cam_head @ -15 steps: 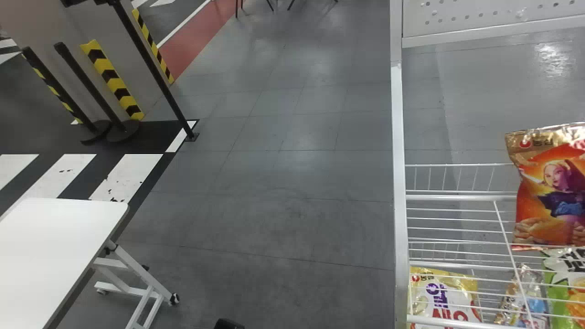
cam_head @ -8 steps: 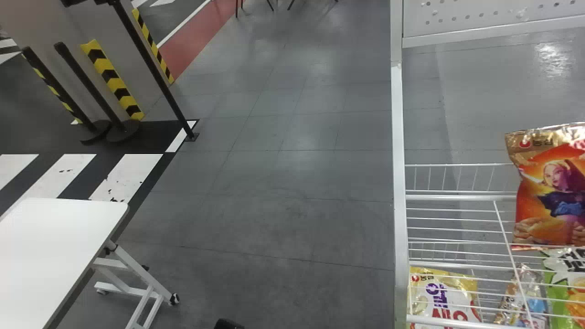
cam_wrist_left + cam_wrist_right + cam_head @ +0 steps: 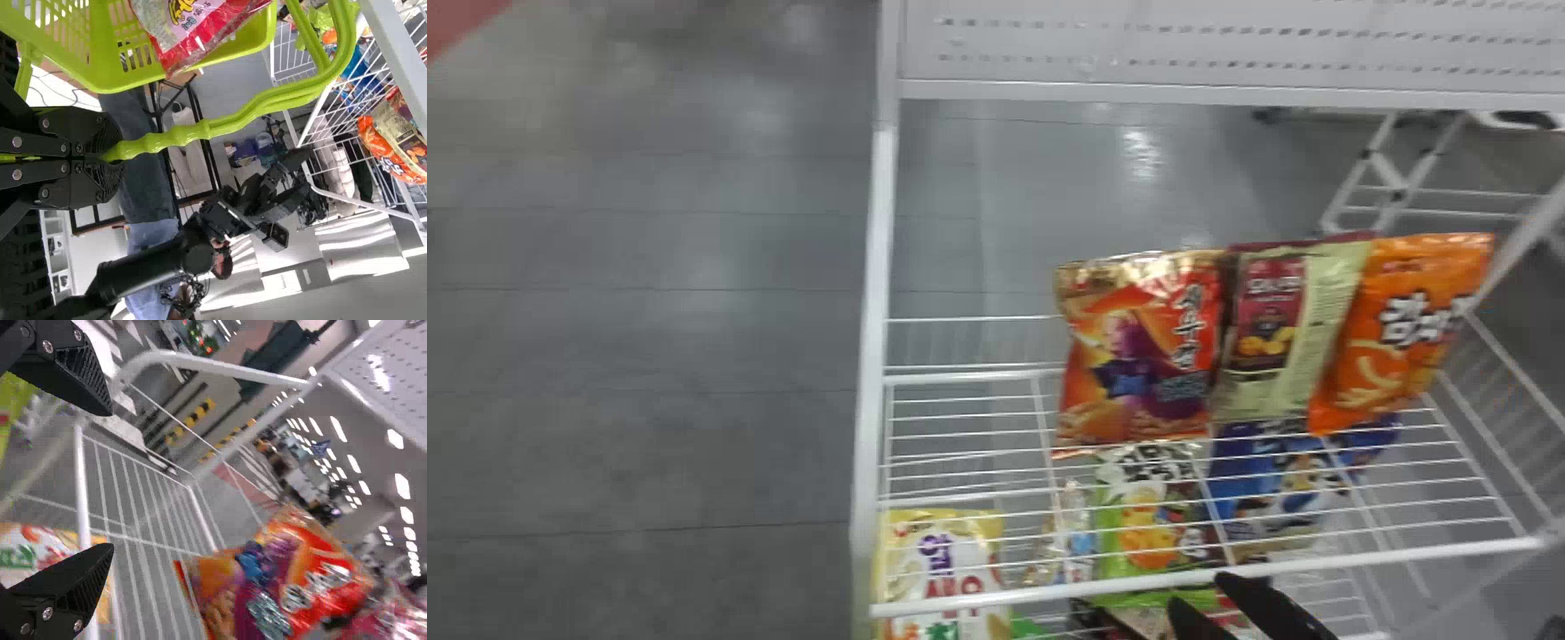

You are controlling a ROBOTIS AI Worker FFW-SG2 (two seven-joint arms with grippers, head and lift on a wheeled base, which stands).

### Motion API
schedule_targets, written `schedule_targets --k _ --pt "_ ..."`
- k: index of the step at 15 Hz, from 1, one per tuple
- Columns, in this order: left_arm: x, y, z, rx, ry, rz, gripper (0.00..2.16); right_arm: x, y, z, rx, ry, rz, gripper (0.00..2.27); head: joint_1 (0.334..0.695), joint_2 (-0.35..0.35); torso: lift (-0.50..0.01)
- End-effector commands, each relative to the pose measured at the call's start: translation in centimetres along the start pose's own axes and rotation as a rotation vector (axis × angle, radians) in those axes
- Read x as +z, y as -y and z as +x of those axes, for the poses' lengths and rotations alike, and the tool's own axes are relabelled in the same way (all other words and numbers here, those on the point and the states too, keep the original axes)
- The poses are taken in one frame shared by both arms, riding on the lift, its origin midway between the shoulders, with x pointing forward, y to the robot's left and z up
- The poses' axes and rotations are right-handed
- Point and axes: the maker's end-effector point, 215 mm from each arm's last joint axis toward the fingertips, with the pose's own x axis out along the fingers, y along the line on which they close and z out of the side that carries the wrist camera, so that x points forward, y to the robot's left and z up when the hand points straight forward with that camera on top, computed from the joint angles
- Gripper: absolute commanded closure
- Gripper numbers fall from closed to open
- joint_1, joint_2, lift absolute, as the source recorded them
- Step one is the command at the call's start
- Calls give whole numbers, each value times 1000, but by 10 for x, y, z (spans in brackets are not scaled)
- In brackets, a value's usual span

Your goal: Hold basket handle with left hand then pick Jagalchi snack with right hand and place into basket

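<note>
Basket handle [image 3: 220, 124] sits clamped in the left pincer [image 3: 110, 157]. The right pincer [image 3: 1199, 590], spread wide, is by the shelf's [image 3: 1405, 555] front rail, near snack bags [image 3: 1138, 356].

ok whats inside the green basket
A snack bag with a red edge and a pale pink panel lies in the green basket. Whatever is beneath the bag is covered by it, so I can't tell if anything else is under there.
</note>
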Motion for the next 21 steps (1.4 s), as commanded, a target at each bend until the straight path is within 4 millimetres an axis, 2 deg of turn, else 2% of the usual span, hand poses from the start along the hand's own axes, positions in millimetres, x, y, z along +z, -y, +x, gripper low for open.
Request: schedule_targets --k 1,2,3,7,9,11,14,17,21 --pt "-2 3 4 -16 -4 -4 2148 25 10 -9 -53 113 -145 113 695 -278 -8" --pt "-2 3 6 -16 -3 -12 2148 28 10 -7 -95 149 -205 113 695 -344 -8" --pt "-3 3 8 -15 -8 -13 2148 31 3 -2 -120 180 -244 113 695 -350 -8" --pt "-5 3 11 -17 -8 -20 2148 17 -21 21 -173 224 -296 124 695 -350 -8" --pt "-5 3 10 -17 -8 -22 2148 10 -25 25 -177 230 -321 124 695 -308 -8" --pt "-5 3 10 -16 -8 -23 2148 10 -30 22 -175 251 -358 124 695 -272 -8" --pt "-5 2 10 -16 -8 -23 2148 9 -29 17 -181 263 -394 124 695 -255 -8" --pt "-5 2 10 -13 -10 -23 2148 13 -20 8 -202 271 -418 124 695 -266 -8" --pt "-5 2 10 -12 -11 -28 2148 14 -19 4 -207 277 -428 124 695 -305 -8"
